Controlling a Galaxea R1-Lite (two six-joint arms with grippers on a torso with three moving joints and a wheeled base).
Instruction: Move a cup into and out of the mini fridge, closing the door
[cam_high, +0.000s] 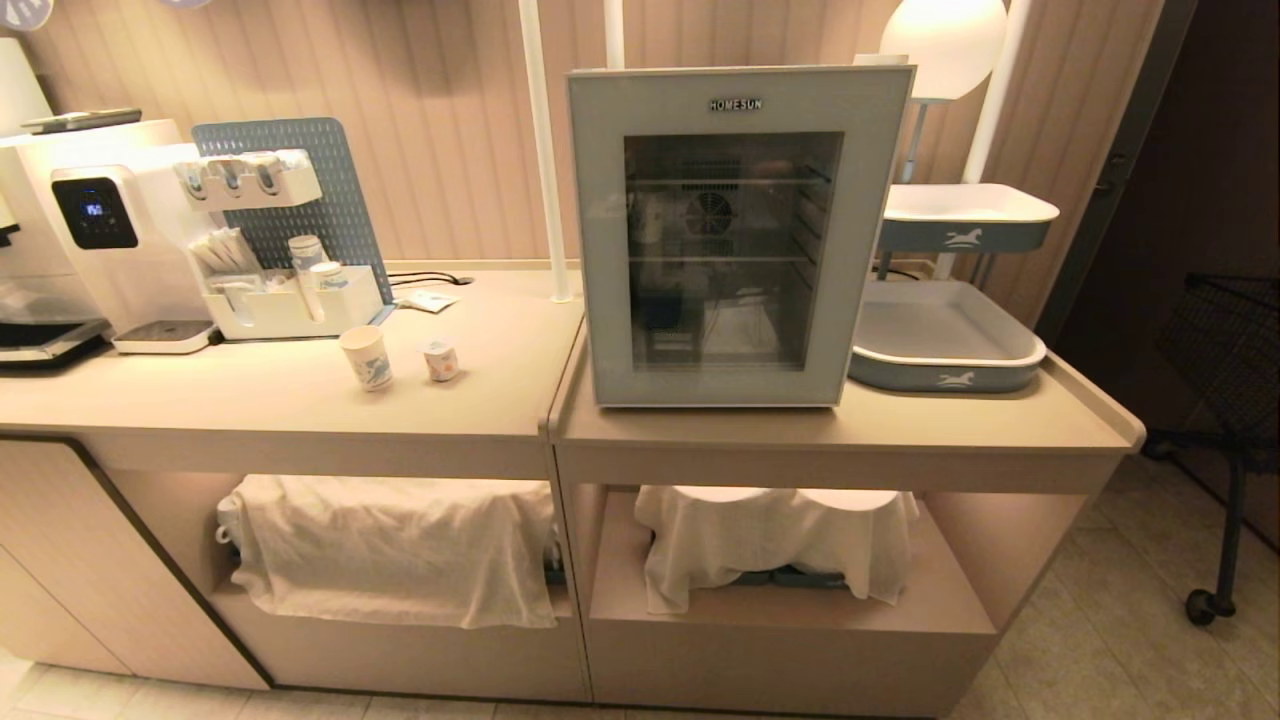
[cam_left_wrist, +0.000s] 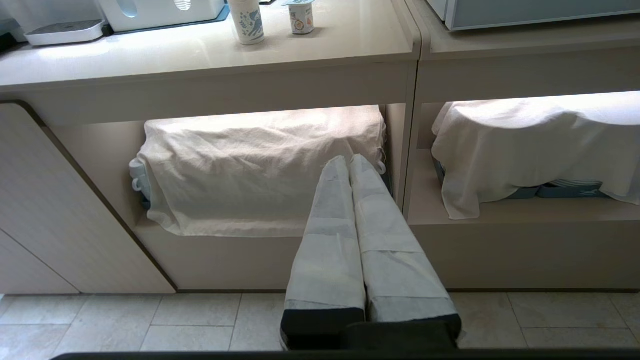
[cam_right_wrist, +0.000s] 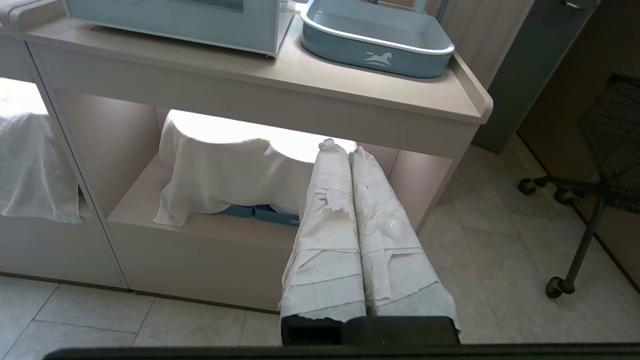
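The cup (cam_high: 367, 357), white paper with a blue horse print, stands upright on the left counter; the left wrist view shows the cup (cam_left_wrist: 247, 22) too. The mini fridge (cam_high: 735, 235) sits on the right counter with its door (cam_high: 600, 250) shut, dark glass showing wire shelves and a fan. Neither arm appears in the head view. My left gripper (cam_left_wrist: 348, 161) hangs low before the counter's lower shelf, tape-wrapped fingers pressed together, empty. My right gripper (cam_right_wrist: 339, 149) hangs likewise below the fridge's counter, shut and empty.
A small foil-lidded tub (cam_high: 440, 360) stands right of the cup. A water dispenser (cam_high: 95, 240) and an organiser with stacked cups (cam_high: 285, 290) line the back left. Grey-blue trays (cam_high: 945, 340) sit right of the fridge. White cloths (cam_high: 395, 545) cover the lower shelves. A wheeled wire cart (cam_high: 1225, 420) stands at right.
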